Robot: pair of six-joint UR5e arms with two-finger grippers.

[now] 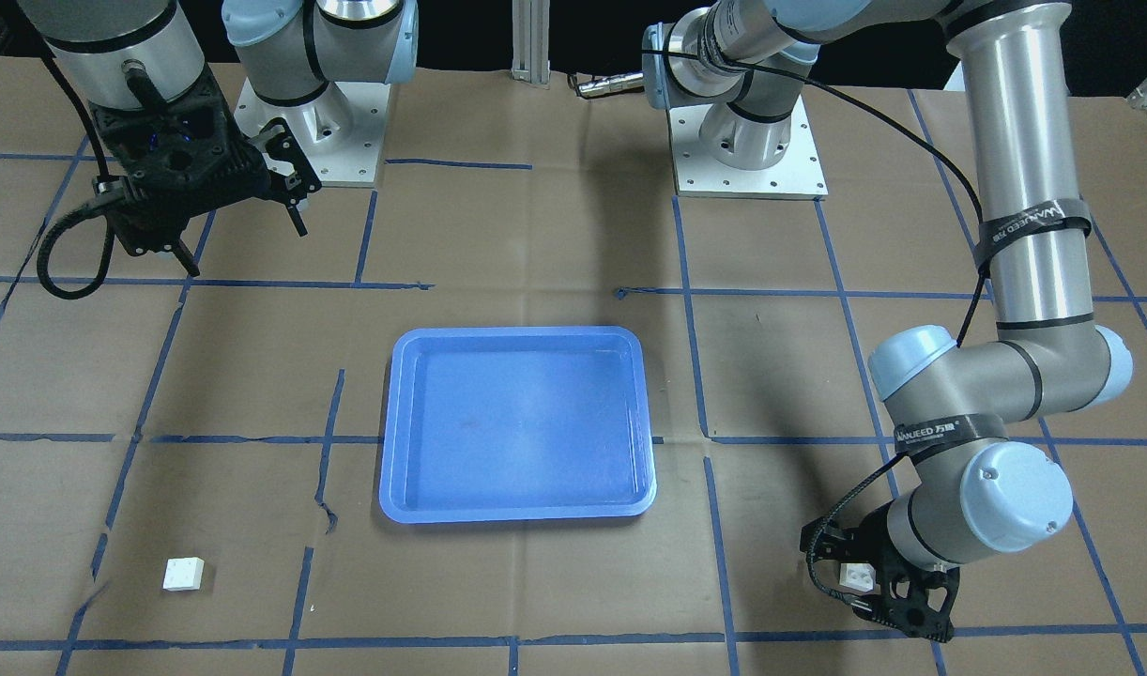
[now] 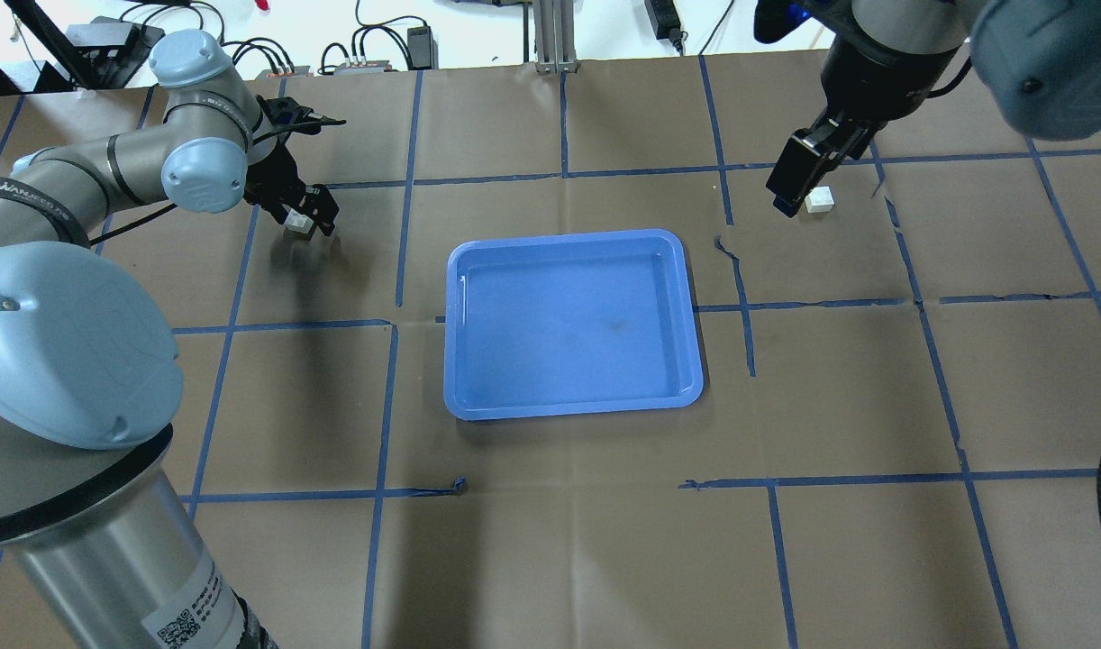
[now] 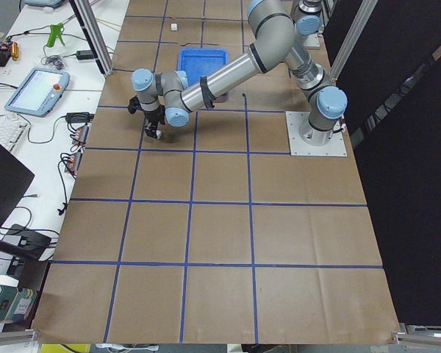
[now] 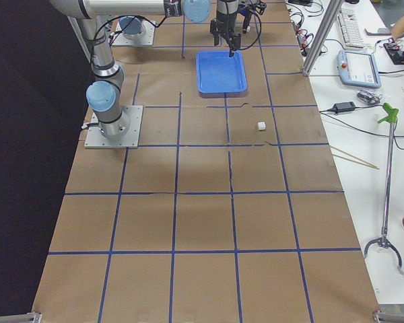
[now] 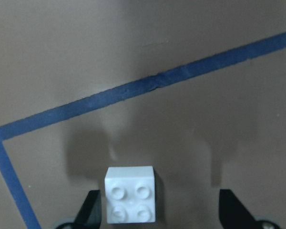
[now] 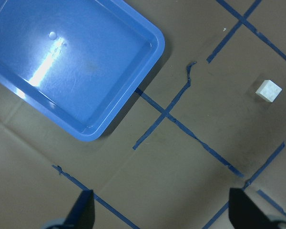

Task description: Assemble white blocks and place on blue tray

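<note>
Two spread pincers: left pincer straddles one block on the worktop; right pincer hangs high, apart from other block

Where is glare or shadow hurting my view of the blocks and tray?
Right wrist view: a white glare streak on the blue tray; the right arm's white block is washed out, studs unreadable. Left wrist view: the left arm's white block is sharp, studs clear, shadows on the paper behind it.

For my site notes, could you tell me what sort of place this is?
Likely a robotics lab: two arms bolted to a tape-gridded table, a teach pendant and cables on the side bench.
</note>
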